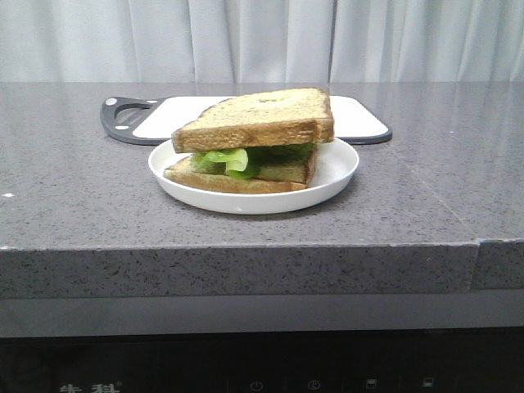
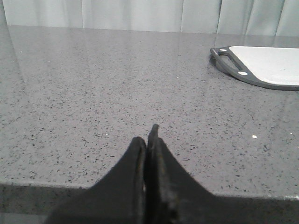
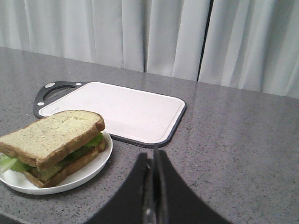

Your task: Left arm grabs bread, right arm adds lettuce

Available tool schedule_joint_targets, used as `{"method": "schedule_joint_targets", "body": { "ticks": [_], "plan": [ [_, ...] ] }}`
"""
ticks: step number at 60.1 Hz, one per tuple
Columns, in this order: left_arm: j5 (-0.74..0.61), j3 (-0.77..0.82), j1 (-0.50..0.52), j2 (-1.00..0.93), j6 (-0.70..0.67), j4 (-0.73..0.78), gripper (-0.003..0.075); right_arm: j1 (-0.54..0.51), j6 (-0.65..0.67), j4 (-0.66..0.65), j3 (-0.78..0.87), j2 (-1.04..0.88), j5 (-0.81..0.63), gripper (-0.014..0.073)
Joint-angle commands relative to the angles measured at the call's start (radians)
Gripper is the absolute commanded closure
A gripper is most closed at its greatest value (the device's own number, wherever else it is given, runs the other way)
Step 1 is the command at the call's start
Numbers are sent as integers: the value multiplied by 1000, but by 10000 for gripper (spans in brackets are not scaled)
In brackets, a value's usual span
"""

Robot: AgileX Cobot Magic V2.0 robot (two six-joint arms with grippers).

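Bread (image 3: 53,135) beside closed right jaws, untouched.

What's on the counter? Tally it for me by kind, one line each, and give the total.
Bread slices: 2, the top slice and the bottom slice
Lettuce bunches: 1, the lettuce between the slices
Plates: 1, the white plate
Cutting boards: 1, the white cutting board with a dark rim
Total: 5

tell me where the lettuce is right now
In the front view the lettuce is sandwiched between the top bread slice and the bottom slice on the white plate, sticking out at the left, in front of the cutting board.
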Motion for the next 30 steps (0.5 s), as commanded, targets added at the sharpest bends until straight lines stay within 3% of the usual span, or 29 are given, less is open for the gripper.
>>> {"method": "schedule_joint_targets", "body": {
  "ticks": [1,14,30],
  "plan": [
    [-84,5,1,-21,0,-11,741,-7,-3,5,-28,6,-69,655],
    [-84,5,1,-21,0,-11,741,-8,11,-37,-9,6,-105,655],
    [-84,5,1,-21,0,-11,741,-107,465,-375,132,-37,-178,655]
  ]
}}
